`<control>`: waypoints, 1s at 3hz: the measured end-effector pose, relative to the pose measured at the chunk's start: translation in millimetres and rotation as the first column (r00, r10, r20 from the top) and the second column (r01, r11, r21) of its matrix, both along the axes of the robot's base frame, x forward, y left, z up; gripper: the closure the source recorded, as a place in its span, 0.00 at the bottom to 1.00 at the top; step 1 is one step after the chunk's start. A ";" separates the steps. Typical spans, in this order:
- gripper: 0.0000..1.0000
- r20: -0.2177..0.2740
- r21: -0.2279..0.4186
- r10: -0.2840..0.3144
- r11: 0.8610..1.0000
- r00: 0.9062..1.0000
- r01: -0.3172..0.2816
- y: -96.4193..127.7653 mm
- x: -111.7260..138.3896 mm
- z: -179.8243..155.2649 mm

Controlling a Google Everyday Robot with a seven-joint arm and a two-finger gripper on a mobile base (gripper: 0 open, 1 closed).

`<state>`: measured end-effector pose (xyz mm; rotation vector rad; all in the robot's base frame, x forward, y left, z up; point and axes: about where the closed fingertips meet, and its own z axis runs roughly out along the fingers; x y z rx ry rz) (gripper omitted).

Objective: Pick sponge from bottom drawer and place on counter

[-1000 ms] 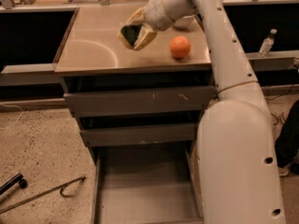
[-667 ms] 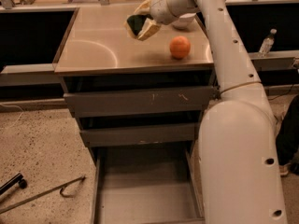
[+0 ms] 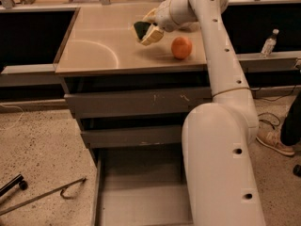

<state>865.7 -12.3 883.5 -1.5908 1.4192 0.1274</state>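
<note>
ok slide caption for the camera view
Robot hand holds the dark green scrub sponge over the glossy tan counter, beside a round orange fruit; grey bottom drawer open below.

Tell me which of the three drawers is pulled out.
The bottom drawer: its floor shows, while the top drawer and middle drawer show only their fronts. The pincer holds the sponge over the counter.

Body shell: off-white throughout, glossy, with rounded edges.

Arm [image 3: 220, 55]: slim tube with small dark round holes spaced along its side. A thin seam ring [image 3: 230, 91] runs round it where it meets the bulkier part.

Near segment [image 3: 221, 173]: fat cylinder with a domed top and two dark holes on its right flank.

Gripper [image 3: 147, 28], far, right of centre: short cream-coloured fingers on a rounded white wrist, possibly yellowed at the tips.
</note>
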 end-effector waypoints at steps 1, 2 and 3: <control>1.00 -0.175 0.031 -0.012 0.999 0.985 0.017 -3.3 -7.9 -43.6; 0.81 -0.197 0.032 -0.011 0.999 0.980 0.018 -3.2 -10.2 -47.6; 0.57 -0.197 0.032 -0.011 0.999 0.980 0.018 -3.1 -10.2 -47.7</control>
